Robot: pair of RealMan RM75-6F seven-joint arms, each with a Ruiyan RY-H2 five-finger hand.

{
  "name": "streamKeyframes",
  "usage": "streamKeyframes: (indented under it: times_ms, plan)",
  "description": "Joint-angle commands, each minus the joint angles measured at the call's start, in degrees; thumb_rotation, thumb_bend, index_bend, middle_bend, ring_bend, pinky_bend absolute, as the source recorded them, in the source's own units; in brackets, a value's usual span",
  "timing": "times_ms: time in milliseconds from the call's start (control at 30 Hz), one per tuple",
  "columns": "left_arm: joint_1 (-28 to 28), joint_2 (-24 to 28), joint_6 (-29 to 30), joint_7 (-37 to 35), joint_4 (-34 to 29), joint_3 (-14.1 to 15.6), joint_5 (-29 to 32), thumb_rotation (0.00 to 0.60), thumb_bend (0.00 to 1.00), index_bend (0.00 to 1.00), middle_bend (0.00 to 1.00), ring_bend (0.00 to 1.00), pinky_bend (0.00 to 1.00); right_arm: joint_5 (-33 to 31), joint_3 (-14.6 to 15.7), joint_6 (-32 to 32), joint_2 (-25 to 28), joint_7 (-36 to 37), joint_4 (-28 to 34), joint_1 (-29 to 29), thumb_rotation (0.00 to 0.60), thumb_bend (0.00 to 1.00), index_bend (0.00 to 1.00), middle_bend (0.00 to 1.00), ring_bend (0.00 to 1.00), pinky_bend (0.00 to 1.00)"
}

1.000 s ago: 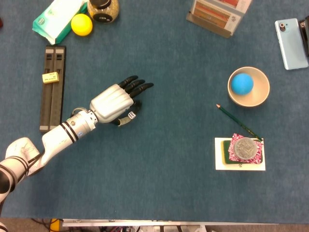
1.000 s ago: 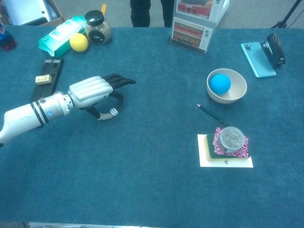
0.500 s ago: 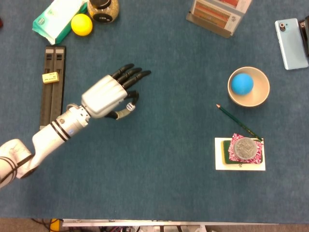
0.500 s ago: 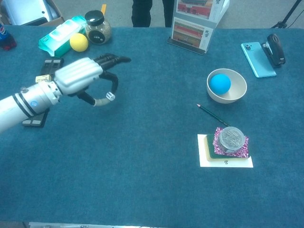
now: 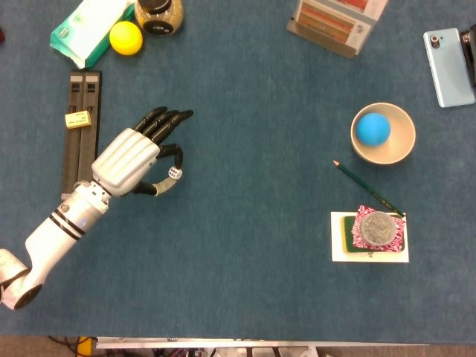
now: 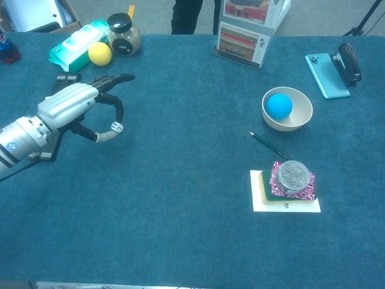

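The left hand (image 5: 137,158) pinches a small white die (image 5: 173,173) between thumb and one curled finger, while the other fingers (image 5: 165,119) stretch out straight. In the chest view the die (image 6: 115,127) sits clear of the blue table cloth (image 6: 180,241), so it is carried, not resting.

Change over the last second: the hand has travelled to the robot's left and slightly back, away from the middle of the table, and it has risen. The grip on the die looks the same throughout; the die has moved with the hand. The hand now hangs just beside the pair of black bars (image 5: 80,104), on which a small yellow block (image 5: 79,119) lies.

Judgement: the pick-up of the die appears complete and the work is in its carrying stage. The pinch is slight, so a slip is the plain risk.

The right hand shows in neither view.

Unmoved items: the bowl (image 5: 398,152) with the blue ball (image 5: 372,129), the green pencil (image 5: 367,189) near it, the white card (image 5: 369,253) bearing a round lidded piece (image 5: 378,227), the yellow ball (image 5: 125,37), the wipes pack (image 5: 82,26), the jar (image 5: 158,16) and the phone (image 5: 448,57).
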State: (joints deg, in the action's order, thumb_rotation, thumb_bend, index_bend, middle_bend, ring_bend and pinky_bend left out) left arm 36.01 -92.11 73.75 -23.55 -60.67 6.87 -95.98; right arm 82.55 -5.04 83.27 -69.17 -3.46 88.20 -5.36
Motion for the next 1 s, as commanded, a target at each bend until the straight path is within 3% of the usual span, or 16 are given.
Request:
streamKeyframes:
  times_ms: [33, 133, 233, 333, 567, 1000]
  plan:
    - [2.65, 1.82, 4.15, -1.47, -2.72, -5.92, -0.22, 0.6, 0.28, 0.52, 0.0, 0.0, 0.0, -0.1, -0.09, -0.18, 0.0, 0.1, -0.08, -0.12, 0.6, 0.07, 0.58, 0.44, 0.3, 0.28]
    - [3.79, 5.8, 7.08, -2.13, -9.1, -10.65, 0.96, 0.6, 0.28, 0.47, 0.0, 0.0, 0.0, 0.01, -0.16, -0.22, -0.01, 0.42, 0.04, -0.22, 0.6, 0.07, 0.58, 0.44, 0.3, 0.28]
    - [2.01, 8.72, 4.06, 0.36, -12.18, -7.18, 1.11, 0.6, 0.28, 0.23, 0.0, 0.0, 0.0, 0.44, -0.2, 0.23, -0.01, 0.99, 0.04, -0.17, 0.6, 0.07, 0.58, 0.44, 0.3, 0.28]
    - [-1.12, 8.64, 3.89, -1.34, -12.3, -5.46, 3.18, 0.6, 0.28, 0.12, 0.0, 0.0, 0.0, 0.17, -0.04, 0.06, -0.08, 1.27, -0.43, -0.01, 0.6, 0.07, 0.58, 0.44, 0.3, 0.28]
    - [-3.98, 7.25, 6.39, -4.32, -8.67, -5.7, 3.53, 0.6, 0.28, 0.1, 0.0, 0.0, 0.0, -0.24, -0.37, -0.17, -0.33, 0.86, -0.63, -0.24, 0.6, 0.07, 0.58, 0.44, 0.3, 0.28]
    - [-4.61, 6.19, 1.9, -2.06, -6.44, -5.92, 4.91, 0.6, 0.28, 0.16, 0.0, 0.0, 0.0, -0.21, -0.2, 0.23, -0.59, 1.37, -1.22, 0.15, 0.6, 0.07, 0.58, 0.44, 0.3, 0.28]
